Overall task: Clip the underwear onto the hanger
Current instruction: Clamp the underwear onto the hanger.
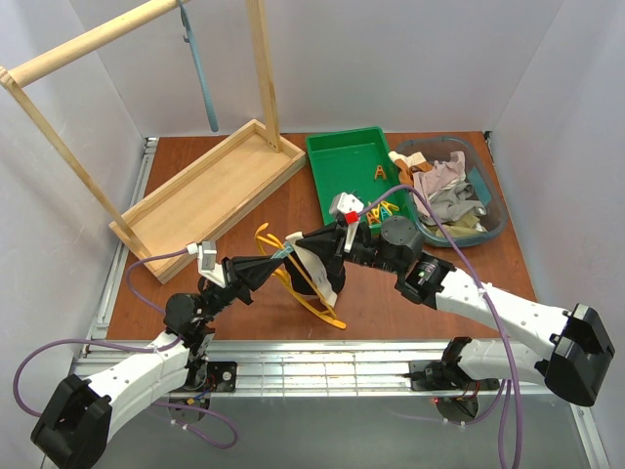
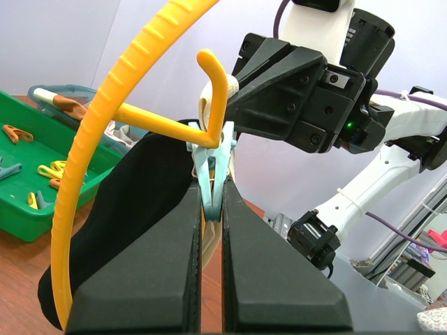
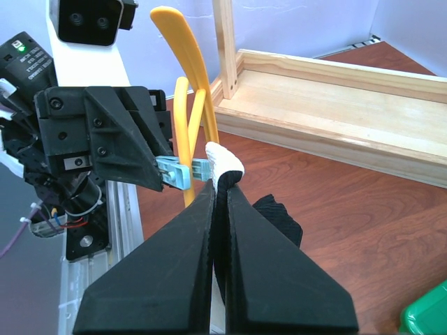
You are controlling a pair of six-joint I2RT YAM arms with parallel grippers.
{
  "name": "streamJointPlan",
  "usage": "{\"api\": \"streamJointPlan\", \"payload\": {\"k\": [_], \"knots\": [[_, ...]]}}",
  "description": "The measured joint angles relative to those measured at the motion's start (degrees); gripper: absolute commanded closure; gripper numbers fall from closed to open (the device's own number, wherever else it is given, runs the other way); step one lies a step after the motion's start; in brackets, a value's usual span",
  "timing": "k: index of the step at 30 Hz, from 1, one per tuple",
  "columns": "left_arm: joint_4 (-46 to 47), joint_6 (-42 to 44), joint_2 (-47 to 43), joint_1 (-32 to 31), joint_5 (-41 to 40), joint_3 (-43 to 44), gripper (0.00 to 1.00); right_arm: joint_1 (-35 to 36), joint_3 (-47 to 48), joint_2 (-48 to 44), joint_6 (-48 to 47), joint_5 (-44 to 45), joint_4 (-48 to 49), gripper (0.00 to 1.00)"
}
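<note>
The yellow hanger (image 1: 314, 309) stands tilted above the table between both arms, and the black underwear (image 1: 320, 281) with its white waistband hangs against it. My left gripper (image 2: 210, 185) is shut on a light-blue clip (image 2: 212, 164) that sits at the hanger's (image 2: 105, 105) inner bar, next to the underwear (image 2: 133, 209). My right gripper (image 3: 220, 185) is shut on the underwear's (image 3: 279, 216) folded top edge, its white waistband poking out beside the clip (image 3: 179, 173) and the hanger (image 3: 183, 63). From above, the left gripper (image 1: 281, 262) and the right gripper (image 1: 314, 244) nearly meet.
A wooden rack with a tray base (image 1: 210, 186) stands at the back left, with a grey-blue hanger (image 1: 200, 73) on its rod. Behind the grippers is a green tray (image 1: 347, 156) holding several clips. A clear bin (image 1: 493, 210) of mixed clothes sits at the back right.
</note>
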Motion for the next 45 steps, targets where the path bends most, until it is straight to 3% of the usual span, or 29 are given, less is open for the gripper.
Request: {"api": "streamJointPlan", "payload": {"k": [20, 23, 28, 32, 37, 43, 45], "knots": [[1.0, 0.0, -0.1, 0.0, 0.8, 0.0, 1.00, 0.0, 0.0, 2.4, 1.4, -4.9, 1.3, 0.99], [1.0, -0.1, -0.1, 0.0, 0.9, 0.0, 0.91, -0.1, 0.0, 3.0, 1.6, -5.1, 1.4, 0.99], [0.9, -0.5, 0.3, 0.0, 0.9, 0.0, 0.85, -0.1, 0.0, 3.0, 1.7, -5.3, 1.4, 0.99], [0.9, -0.7, 0.6, 0.0, 0.9, 0.0, 0.66, -0.1, 0.0, 3.0, 1.7, -5.3, 1.3, 0.99], [0.7, -1.0, 0.6, 0.0, 1.0, 0.0, 0.62, -0.1, 0.0, 3.0, 1.7, -6.0, 1.2, 0.99], [0.8, -1.1, 0.8, 0.0, 1.0, 0.0, 0.50, -0.1, 0.0, 3.0, 1.7, -6.1, 1.2, 0.99], [0.8, -1.2, 1.0, 0.0, 0.9, 0.0, 0.48, -0.1, 0.0, 3.0, 1.8, -6.1, 1.2, 0.91]]}}
